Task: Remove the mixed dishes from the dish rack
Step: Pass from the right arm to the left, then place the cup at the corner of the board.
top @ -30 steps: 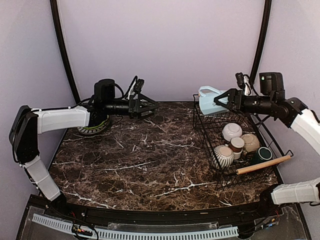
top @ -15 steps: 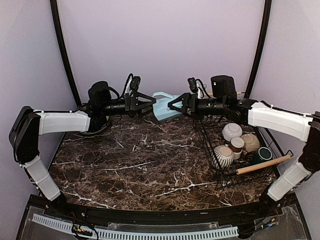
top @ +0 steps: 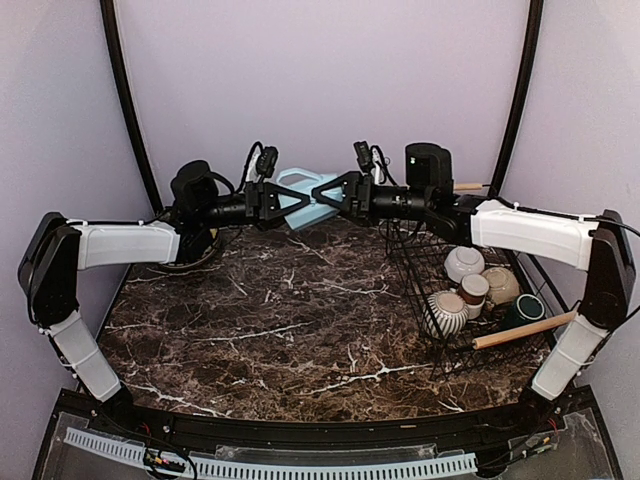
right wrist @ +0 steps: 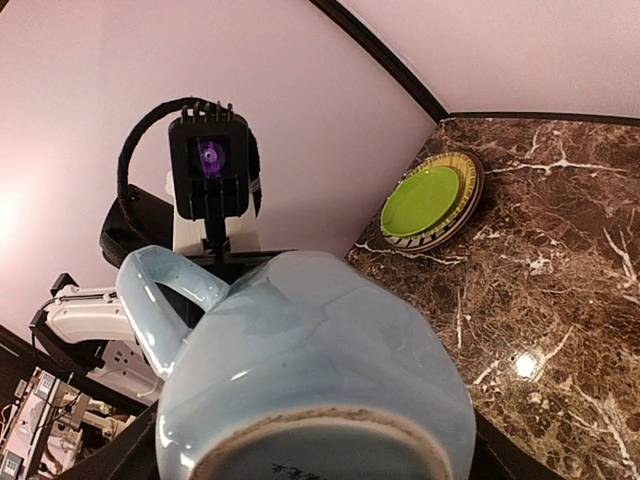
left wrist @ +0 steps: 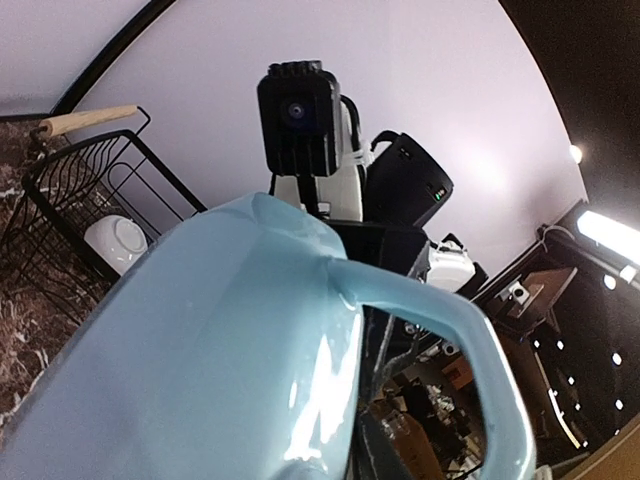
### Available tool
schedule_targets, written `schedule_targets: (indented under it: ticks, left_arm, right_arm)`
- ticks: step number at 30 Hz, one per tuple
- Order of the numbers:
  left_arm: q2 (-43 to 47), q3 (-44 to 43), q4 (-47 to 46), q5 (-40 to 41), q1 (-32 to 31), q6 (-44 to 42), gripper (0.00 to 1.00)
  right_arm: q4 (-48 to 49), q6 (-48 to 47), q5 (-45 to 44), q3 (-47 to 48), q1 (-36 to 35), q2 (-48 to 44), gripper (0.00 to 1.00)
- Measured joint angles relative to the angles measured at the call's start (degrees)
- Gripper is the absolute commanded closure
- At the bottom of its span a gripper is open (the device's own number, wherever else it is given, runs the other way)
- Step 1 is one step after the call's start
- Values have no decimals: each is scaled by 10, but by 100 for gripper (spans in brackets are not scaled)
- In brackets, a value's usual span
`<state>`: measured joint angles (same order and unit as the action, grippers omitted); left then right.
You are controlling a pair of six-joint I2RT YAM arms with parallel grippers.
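The light blue mug (top: 310, 198) hangs in the air over the back of the table, between both grippers. My right gripper (top: 337, 194) is shut on its body, base toward the right wrist camera (right wrist: 320, 360). My left gripper (top: 285, 200) has closed onto the mug's other end; the mug (left wrist: 200, 350) fills the left wrist view, handle to the right. The dish rack (top: 400, 250) stands at the right with a white bowl (top: 464, 263), striped grey bowl (top: 445, 312), small grey cup (top: 473, 290) and dark green mug (top: 523, 310) inside.
The lime-green plate (right wrist: 425, 198) lies on the black-striped white plate (right wrist: 458, 222) at the table's back left, mostly hidden behind my left arm in the top view. A beige bowl (top: 502, 284) also sits in the rack. The rack's wooden handle (top: 525, 330) crosses its near side.
My right arm carried the mug from above the rack leftward to the table's middle back. My left gripper was wide open and has closed onto the mug.
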<state>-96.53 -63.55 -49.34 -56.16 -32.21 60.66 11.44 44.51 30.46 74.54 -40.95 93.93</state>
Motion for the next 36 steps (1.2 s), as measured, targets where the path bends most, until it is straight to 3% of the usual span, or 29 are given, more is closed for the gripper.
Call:
schedule_targets:
  ticks: [2, 5, 10, 13, 18, 28, 33, 36]
  left_arm:
    - [0, 0, 0, -3, 3, -3, 94]
    - [4, -1, -33, -27, 9, -19, 99]
    - [12, -2, -26, -30, 16, -24, 99]
    - [13, -2, 3, -35, 21, -40, 99]
    - [21, -31, 225, 43, 48, -136, 99]
    - [-10, -181, 658, 322, 67, -336, 99]
    - [-98, -304, 808, 449, 62, -402, 99]
    - [-144, -333, 864, 497, 62, -425, 99]
  right_arm:
    - [10, 7, 9, 0, 0, 3, 99]
    - [39, 32, 49, 0, 1, 11, 82]
    - [49, 33, 50, 1, 1, 13, 22]
    - [33, 27, 45, 1, 1, 13, 2]
    - [-34, 3, 5, 0, 28, 13, 1]
    - [-114, -35, -42, -17, 52, 2, 1]
    - [-152, -55, -58, -17, 51, -4, 1]
    - [-175, -69, -69, -13, 50, -6, 1]
